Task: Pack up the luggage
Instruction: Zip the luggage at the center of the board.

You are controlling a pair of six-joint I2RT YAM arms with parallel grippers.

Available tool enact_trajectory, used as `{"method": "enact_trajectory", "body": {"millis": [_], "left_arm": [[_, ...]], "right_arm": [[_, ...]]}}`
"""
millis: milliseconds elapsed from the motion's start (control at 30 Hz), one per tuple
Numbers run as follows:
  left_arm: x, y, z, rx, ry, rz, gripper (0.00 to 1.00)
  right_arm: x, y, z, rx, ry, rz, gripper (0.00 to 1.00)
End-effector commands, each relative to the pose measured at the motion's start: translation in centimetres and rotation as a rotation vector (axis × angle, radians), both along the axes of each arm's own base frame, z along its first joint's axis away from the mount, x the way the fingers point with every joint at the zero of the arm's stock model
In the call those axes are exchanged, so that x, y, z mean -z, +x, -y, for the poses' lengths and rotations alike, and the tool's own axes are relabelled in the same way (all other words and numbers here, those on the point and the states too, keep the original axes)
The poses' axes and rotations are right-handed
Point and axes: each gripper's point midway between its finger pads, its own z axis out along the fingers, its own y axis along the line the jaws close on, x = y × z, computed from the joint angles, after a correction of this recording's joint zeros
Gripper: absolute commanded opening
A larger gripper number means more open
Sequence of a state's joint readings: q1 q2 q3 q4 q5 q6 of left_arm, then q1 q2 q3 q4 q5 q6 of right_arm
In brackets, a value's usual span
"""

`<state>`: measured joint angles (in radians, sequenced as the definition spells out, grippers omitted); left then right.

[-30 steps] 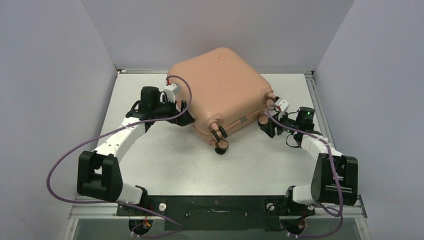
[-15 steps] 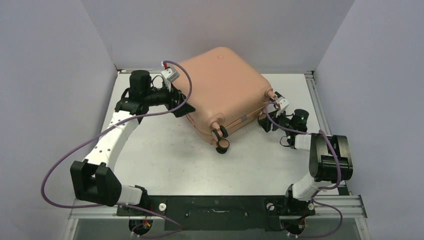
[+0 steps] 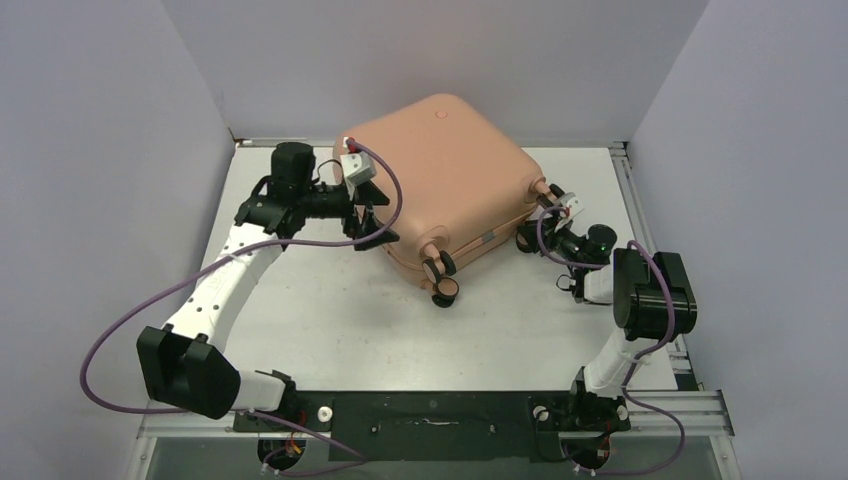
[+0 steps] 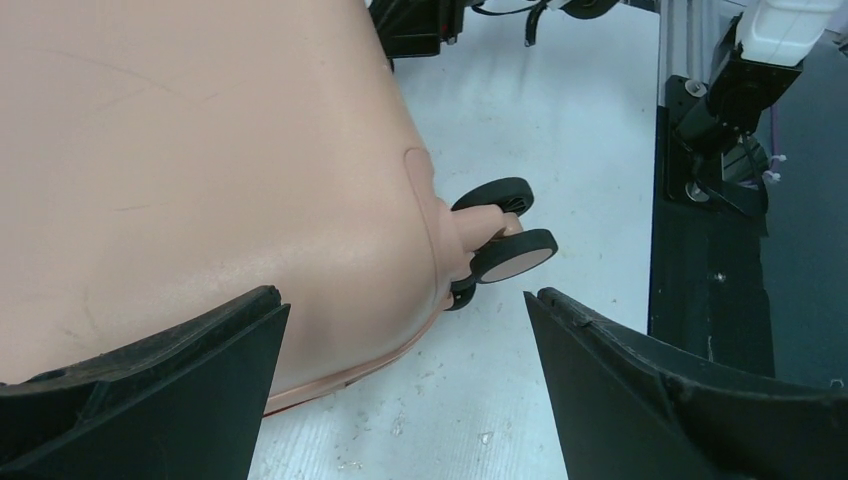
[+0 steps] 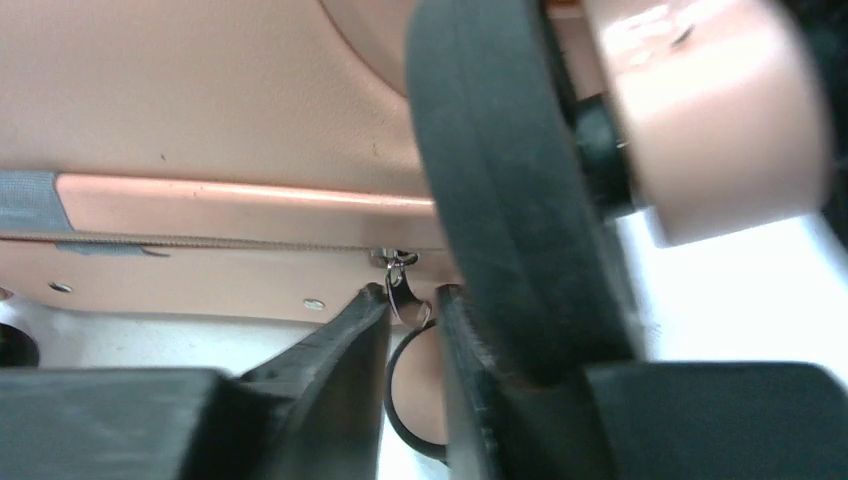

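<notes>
No readable text, brand, number or label in any view. Luggage (image 3: 455, 170) shell plain; round dot (image 3: 442, 114) on it shows no legible mark.

White surface (image 3: 400, 330), lightly specked; plain lilac-grey walls (image 3: 430, 50) on three sides; black plate (image 3: 430, 412) along its near edge.

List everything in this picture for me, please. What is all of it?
suitcase: one, salmon pink, closed, at the back of the table.
casters: four seen, pink and black, two at the near corner, two at the right corner.
zip pull: one, metal, on the suitcase seam.
table: one, white.
walls: pale lilac, on three sides.
cables: purple, along each arm.
arms: two, white and black, near edge.
left claw: black, wide open beside the suitcase.
right claw: black, nearly shut astride the zip pull.
</notes>
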<state>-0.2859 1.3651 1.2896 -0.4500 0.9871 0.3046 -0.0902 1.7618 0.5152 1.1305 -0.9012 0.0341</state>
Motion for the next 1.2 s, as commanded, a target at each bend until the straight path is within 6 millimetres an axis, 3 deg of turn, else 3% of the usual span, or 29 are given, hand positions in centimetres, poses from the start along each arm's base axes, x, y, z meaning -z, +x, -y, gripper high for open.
{"method": "enact_trajectory", "body": {"millis": [0, 67, 200, 333, 600, 700, 867, 1033, 1167], "left_arm": [[-1.8, -2.0, 1.4, 0.114, 0.019, 0.118, 0.96], [-1.3, -2.8, 1.9, 0.145, 0.055, 0.128, 0.96], [-0.6, -4.1, 2.8, 0.198, 0.105, 0.173, 0.96], [-0.7, -5.2, 4.1, 0.259, 0.139, 0.212, 0.96], [0.0, -7.2, 10.5, 0.425, 0.221, 0.256, 0.96], [1.7, -7.4, 12.3, 0.470, 0.313, 0.260, 0.96], [4.1, -6.1, 11.4, 0.478, 0.510, 0.272, 0.99], [3.4, -4.6, 8.4, 0.501, 0.621, 0.372, 0.98], [5.0, -3.8, 6.9, 0.567, 0.714, 0.430, 0.97]], "right_arm": [[-3.8, 1.1, -1.0, -0.059, -0.010, 0.149, 0.15], [-4.1, 1.0, -1.1, -0.059, -0.013, 0.170, 0.06], [-4.1, 1.2, -1.0, -0.042, -0.014, 0.170, 0.05], [-3.2, 1.8, 0.4, 0.037, -0.027, 0.110, 0.05], [-2.7, 1.9, 1.5, 0.080, -0.023, 0.047, 0.05], [-2.7, 2.1, 1.6, 0.085, -0.022, 0.030, 0.05], [-2.9, 2.0, 2.2, 0.095, -0.024, 0.025, 0.05], [-3.0, 2.1, 2.3, 0.092, -0.008, 0.011, 0.05], [-2.9, 2.1, 2.2, 0.091, 0.001, 0.007, 0.05]]}}
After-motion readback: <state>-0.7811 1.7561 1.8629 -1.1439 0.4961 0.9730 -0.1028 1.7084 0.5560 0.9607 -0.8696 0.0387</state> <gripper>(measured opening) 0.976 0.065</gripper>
